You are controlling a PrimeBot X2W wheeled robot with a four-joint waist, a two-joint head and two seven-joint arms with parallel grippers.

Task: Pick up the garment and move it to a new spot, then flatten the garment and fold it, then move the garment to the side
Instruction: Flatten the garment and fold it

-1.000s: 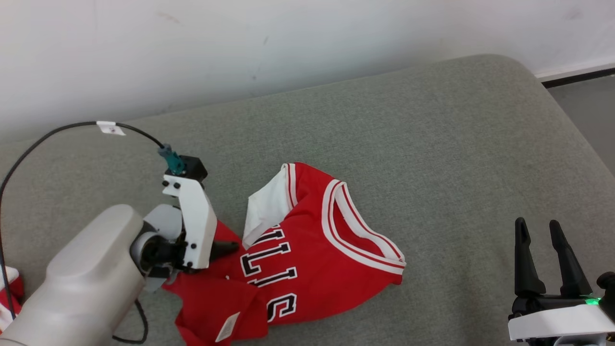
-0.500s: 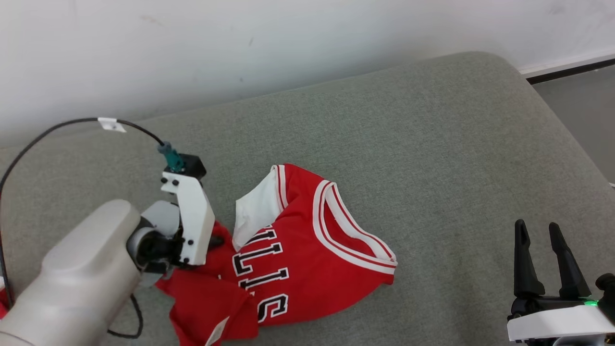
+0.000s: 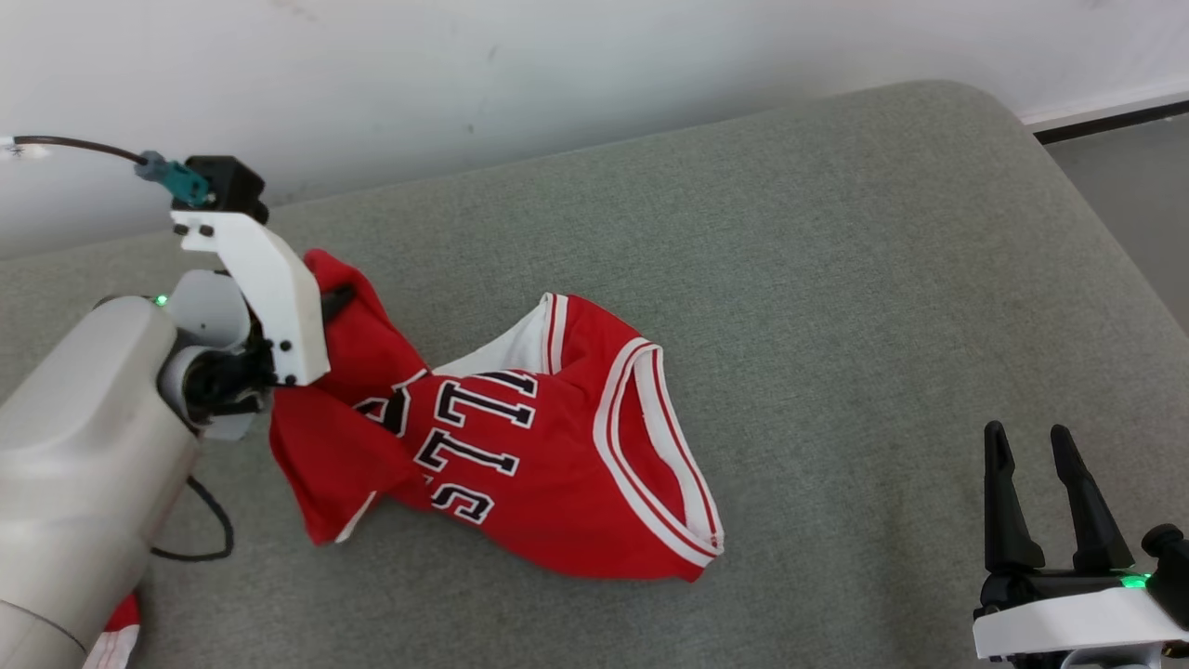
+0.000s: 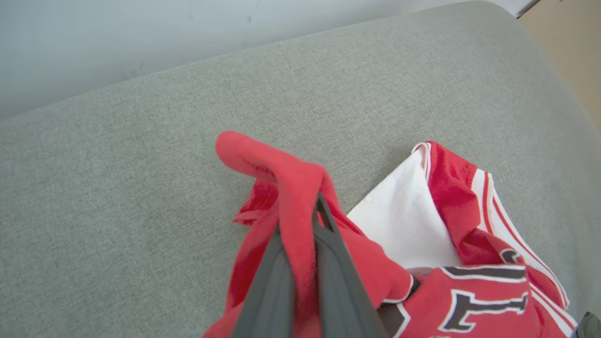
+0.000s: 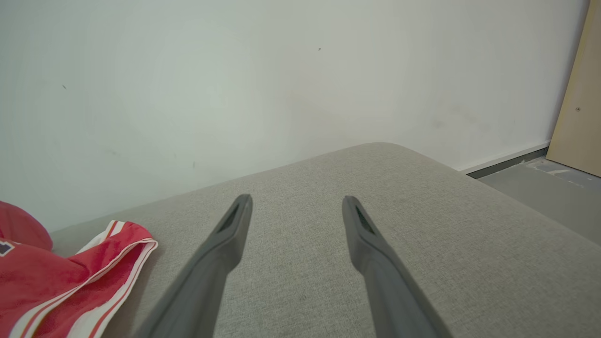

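The garment [image 3: 539,465] is a red jersey with white trim and black lettering, crumpled on the grey cushioned surface [image 3: 836,279]. My left gripper [image 3: 334,302] is shut on a red fold at the garment's left end and holds that end lifted above the cushion; the rest trails down to the right. In the left wrist view the fingers [image 4: 328,272] pinch the red cloth [image 4: 291,188], with the white lining [image 4: 404,220] beside them. My right gripper [image 3: 1026,437] stands open at the lower right, apart from the garment [image 5: 70,277], with nothing between its fingers [image 5: 225,234].
A white wall [image 3: 557,74] runs behind the cushion. The cushion's rounded edge drops to a grey floor [image 3: 1133,186] at the right, where a pale wooden panel [image 5: 577,94] stands. A black cable [image 3: 65,144] loops from my left wrist. A red and white scrap [image 3: 116,641] lies at the lower left.
My left gripper closed on the garment's left end and rose up and to the left, dragging the cloth with it. The right gripper stayed where it was.
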